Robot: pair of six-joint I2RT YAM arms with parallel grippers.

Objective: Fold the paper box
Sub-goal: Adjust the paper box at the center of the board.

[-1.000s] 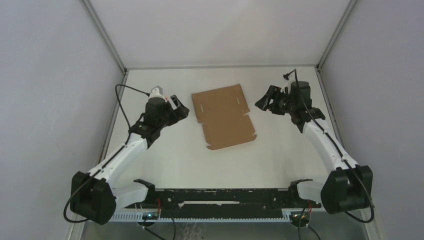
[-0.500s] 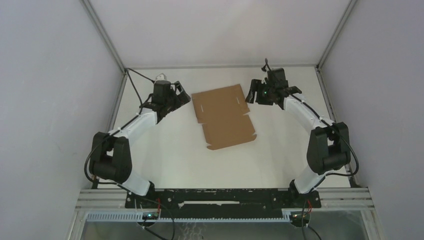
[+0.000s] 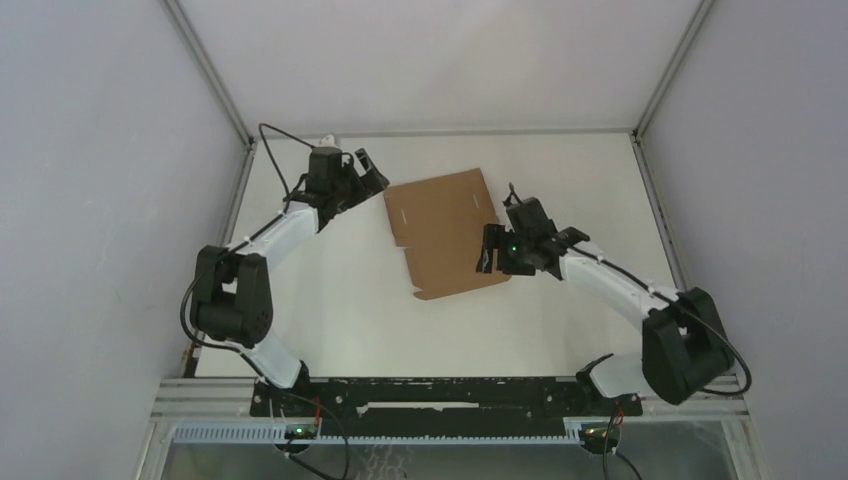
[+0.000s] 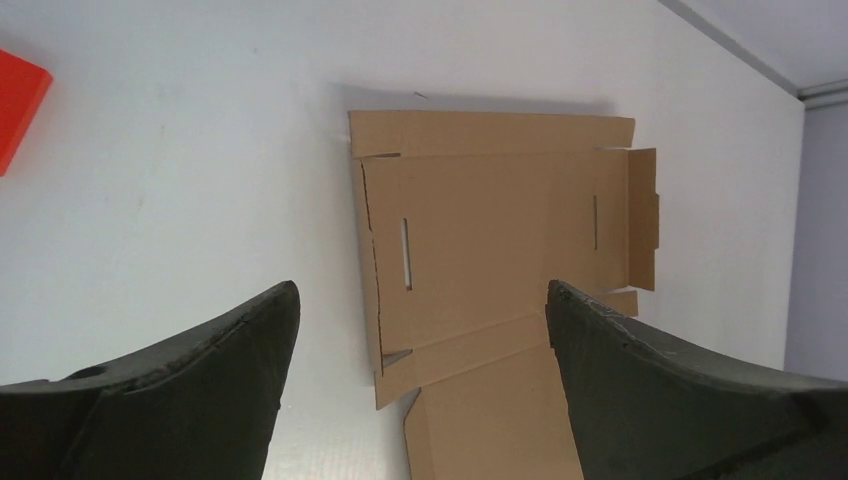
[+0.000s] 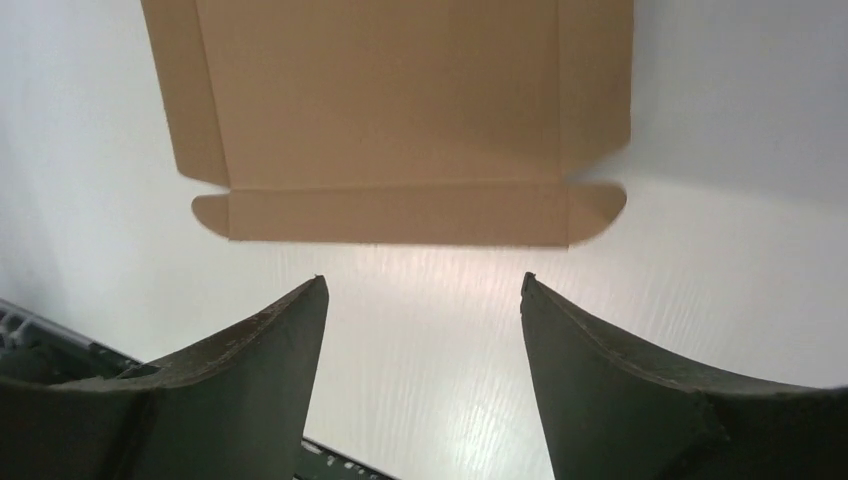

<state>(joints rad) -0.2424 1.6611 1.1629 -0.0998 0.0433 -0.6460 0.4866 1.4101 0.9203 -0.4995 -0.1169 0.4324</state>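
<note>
The paper box (image 3: 445,235) is a flat brown die-cut cardboard sheet with flaps and slits, lying unfolded on the white table. My left gripper (image 3: 375,180) hovers by its far left corner, open, nothing between the fingers. The left wrist view looks down on the paper box (image 4: 500,210) past the left gripper (image 4: 420,290). At the sheet's near right edge my right gripper (image 3: 490,258) is open and empty. In the right wrist view the right gripper (image 5: 422,278) is just short of the tabbed end flap of the paper box (image 5: 390,100), not touching it.
A small red block (image 4: 15,105) lies on the table left of the sheet, seen only in the left wrist view. Grey walls enclose the table on three sides. A black rail (image 3: 450,395) runs along the near edge.
My right arm swung from the sheet's far right side in toward its near right edge. My left arm moved a little farther back toward the far left corner. The sheet has not moved.
</note>
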